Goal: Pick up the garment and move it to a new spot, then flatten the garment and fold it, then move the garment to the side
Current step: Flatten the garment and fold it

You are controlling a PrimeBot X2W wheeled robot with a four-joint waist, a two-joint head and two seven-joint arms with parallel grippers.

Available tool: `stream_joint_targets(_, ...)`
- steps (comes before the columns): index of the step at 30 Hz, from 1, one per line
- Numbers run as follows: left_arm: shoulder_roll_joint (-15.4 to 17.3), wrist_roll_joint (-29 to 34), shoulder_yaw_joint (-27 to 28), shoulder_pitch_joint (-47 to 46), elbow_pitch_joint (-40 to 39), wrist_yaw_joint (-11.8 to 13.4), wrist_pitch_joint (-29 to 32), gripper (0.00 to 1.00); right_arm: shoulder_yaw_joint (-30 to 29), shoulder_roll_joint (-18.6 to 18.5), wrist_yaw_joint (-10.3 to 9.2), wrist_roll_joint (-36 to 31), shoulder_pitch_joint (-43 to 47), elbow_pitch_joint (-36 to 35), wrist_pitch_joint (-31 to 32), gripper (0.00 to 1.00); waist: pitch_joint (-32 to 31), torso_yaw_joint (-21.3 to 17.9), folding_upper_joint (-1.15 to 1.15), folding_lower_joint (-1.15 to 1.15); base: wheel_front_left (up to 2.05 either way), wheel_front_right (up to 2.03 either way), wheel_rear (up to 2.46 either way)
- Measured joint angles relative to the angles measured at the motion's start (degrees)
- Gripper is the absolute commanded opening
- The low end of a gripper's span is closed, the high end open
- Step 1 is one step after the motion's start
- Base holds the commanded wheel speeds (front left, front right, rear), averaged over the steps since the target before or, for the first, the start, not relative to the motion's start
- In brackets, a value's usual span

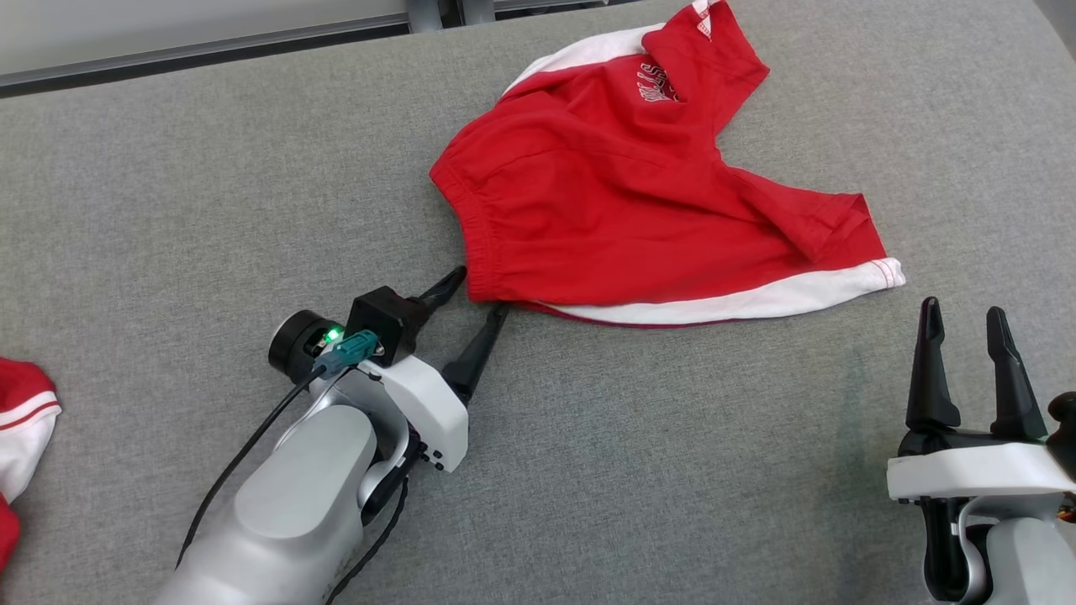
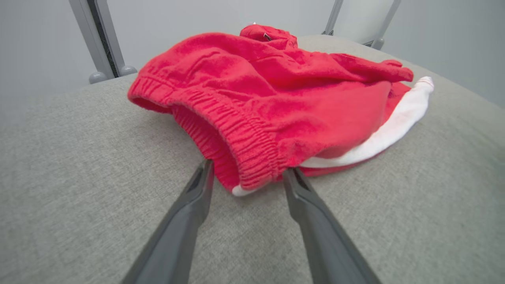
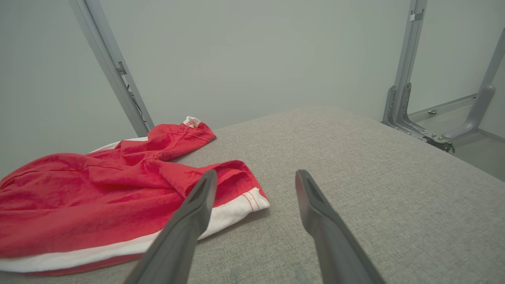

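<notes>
**Left grasp at waistband: risks**

Shorts (image 1: pixel 622 202) lie crumpled at the counter's (image 1: pixel 168 168) far middle. Left jaws stand wide, straddling the waistband corner (image 2: pixel 252 165), tips low by the counter. Right jaws stand wide near the white hem (image 1: pixel 756 302), not touching. We judge a shallow bite may catch one layer only, so the shorts slip or lift bunched.

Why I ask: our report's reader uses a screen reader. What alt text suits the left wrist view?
Red shorts with white trim lie rumpled on a grey fabric surface, elastic waistband nearest the camera. The left claw stands open, its two dark fingers ending either side of the waistband's near corner.
</notes>
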Motion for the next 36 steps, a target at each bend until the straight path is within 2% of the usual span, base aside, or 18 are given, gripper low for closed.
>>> stream_joint_targets(1, 0.2, 0.0, -0.1, 0.0, -0.6, 0.0, 0.0, 0.00, -0.1, 0.0, 0.00, 0.0, 0.0, 0.2, 0.0, 1.00, 0.0, 0.0, 0.00, 0.00, 0.00, 0.00, 0.00)
stream_joint_targets(12, 1.7, -0.3, -0.7, 2.3, -5.3, 0.0, 0.0, 0.00, -1.1, 0.0, 0.00, -1.2, -0.2, 3.3, 0.0, 1.00, -2.1, 2.1, 0.00, 0.00, 0.00, 0.00, 0.00)
stream_joint_targets(21, 1.3, 0.9, -0.3, 5.2, -7.5, 0.0, 0.0, 0.00, -1.2, 0.0, 0.00, -4.0, -2.7, 11.6, 0.0, 1.00, -4.3, 5.6, 0.00, 0.00, 0.00, 0.00, 0.00)
stream_joint_targets(28, 1.0, 1.6, -0.6, 5.6, -7.4, 0.0, 0.0, 0.00, -0.5, -1.4, 0.00, -6.1, -6.4, 17.0, 3.2, 1.00, -5.0, 8.4, 0.00, 0.00, 0.00, 0.00, 0.00)
stream_joint_targets(36, 0.3, 1.7, -0.5, 5.6, -7.3, 0.0, 0.0, 0.00, 0.9, -3.4, 0.00, -5.3, -7.3, 20.6, 7.1, 1.00, -5.5, 10.2, 0.00, 0.00, 0.00, 0.00, 0.00)
